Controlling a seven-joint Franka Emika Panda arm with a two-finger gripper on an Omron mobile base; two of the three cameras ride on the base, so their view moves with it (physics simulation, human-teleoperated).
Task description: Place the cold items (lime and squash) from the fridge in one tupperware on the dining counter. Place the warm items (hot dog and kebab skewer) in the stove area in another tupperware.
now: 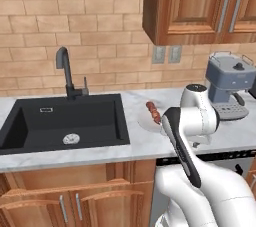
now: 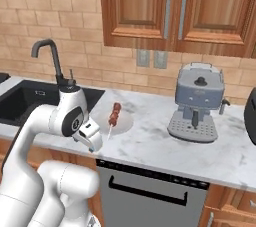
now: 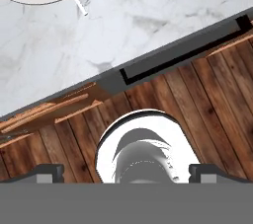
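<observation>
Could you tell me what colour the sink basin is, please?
The sink basin is black, clearest in the left base view.

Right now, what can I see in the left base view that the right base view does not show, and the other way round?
Left base view alone: the full black sink basin with its drain, and the wooden cabinet doors beneath it. Right base view alone: the open gripper, empty, at the counter's front edge, and the dishwasher front with its dark handle. Shared: the kebab skewer on its round plate, the faucet, the grey coffee machine, wall outlets and the marble counter.
</observation>
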